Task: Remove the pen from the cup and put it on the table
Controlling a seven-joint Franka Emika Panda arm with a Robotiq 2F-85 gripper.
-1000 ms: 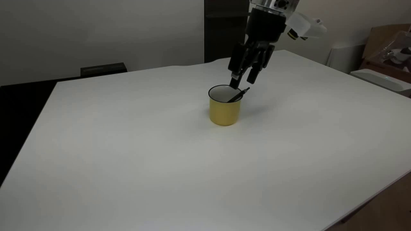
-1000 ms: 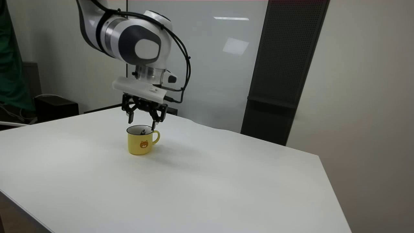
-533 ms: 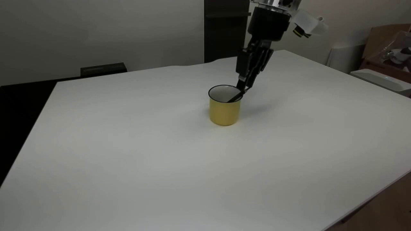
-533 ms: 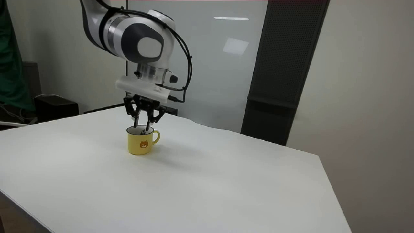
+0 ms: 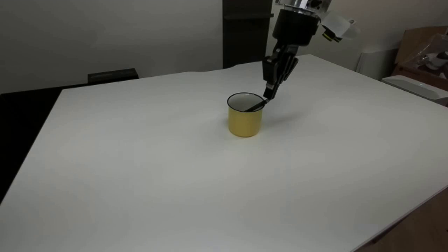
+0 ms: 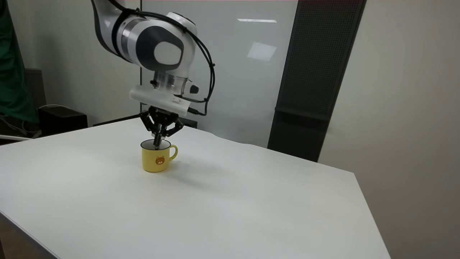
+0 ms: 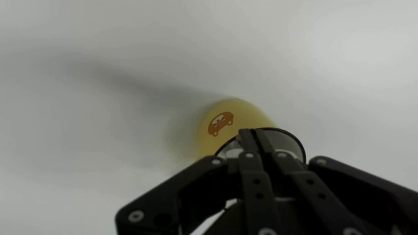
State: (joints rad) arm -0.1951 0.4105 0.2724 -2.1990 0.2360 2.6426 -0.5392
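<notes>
The yellow cup [image 5: 245,122] stands upright on the white table [image 5: 175,182], its handle and bear print showing in an exterior view [image 6: 154,162]. Inside it leans the dark pen [image 5: 256,105], its upper end reaching past the rim. My gripper [image 5: 269,97] comes down at a slant and is shut on that upper end, just over the cup's edge. In the wrist view the gripper [image 7: 254,131] has its fingers together above the cup's mouth, and they hide the pen there. The pen's lower end is out of sight inside the cup.
Behind the table's far edge is a low dark box [image 5: 112,76]. A pale flat device [image 5: 416,86] and a cardboard box [image 5: 402,49] lie beyond the right edge. A black box [image 6: 61,121] sits behind the table near a green cloth [image 6: 14,72].
The open jaws have come together around the pen's upper end, and the gripper has shifted slightly sideways and lower. The pen's slant has changed a little; the cup has stayed put.
</notes>
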